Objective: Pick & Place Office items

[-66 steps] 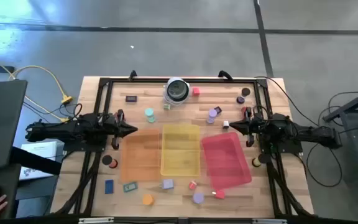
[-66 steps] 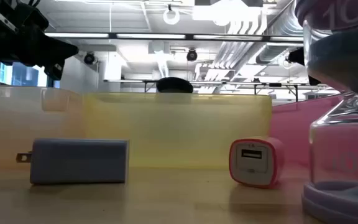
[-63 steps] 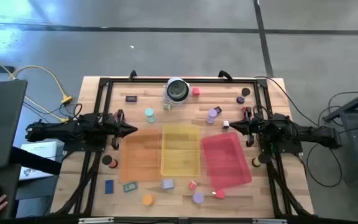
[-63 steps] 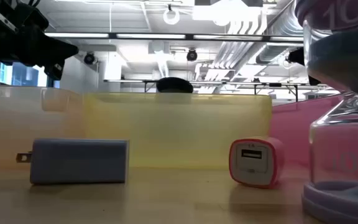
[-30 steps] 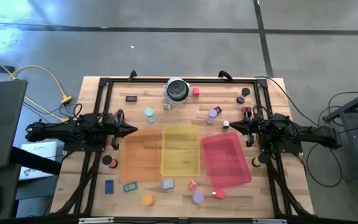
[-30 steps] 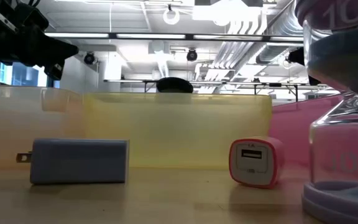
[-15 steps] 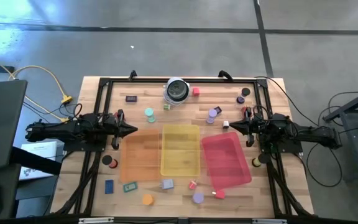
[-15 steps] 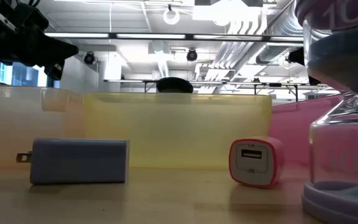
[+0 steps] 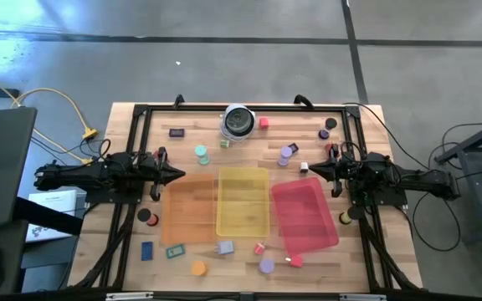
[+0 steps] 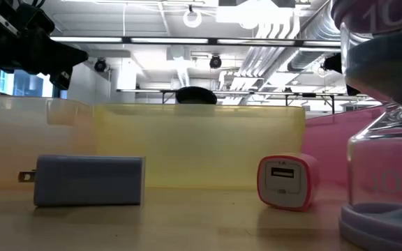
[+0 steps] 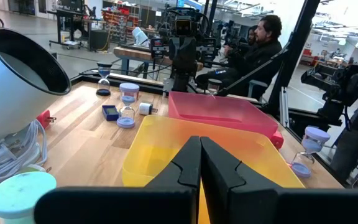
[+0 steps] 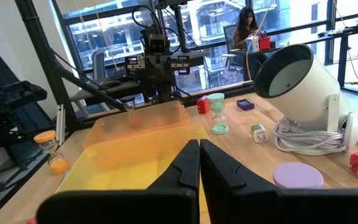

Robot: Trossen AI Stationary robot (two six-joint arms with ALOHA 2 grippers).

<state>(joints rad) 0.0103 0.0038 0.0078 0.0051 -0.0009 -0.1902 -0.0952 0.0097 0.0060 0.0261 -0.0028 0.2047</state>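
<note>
Items (image 9: 225, 247): small blocks, discs scattered on wood table (image 9: 375, 259) | trays (image 9: 243, 201): translucent plastic, rectangular | left gripper (image 9: 179, 175): clenched, empty | right gripper (image 9: 305, 169): clenched, empty

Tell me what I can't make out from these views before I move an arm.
- High view: the small pieces, like the one by the blue block, are too small to identify.
- Low view: the hourglass is cut off by the picture's edge; the yellow tray hides the table behind it.
</note>
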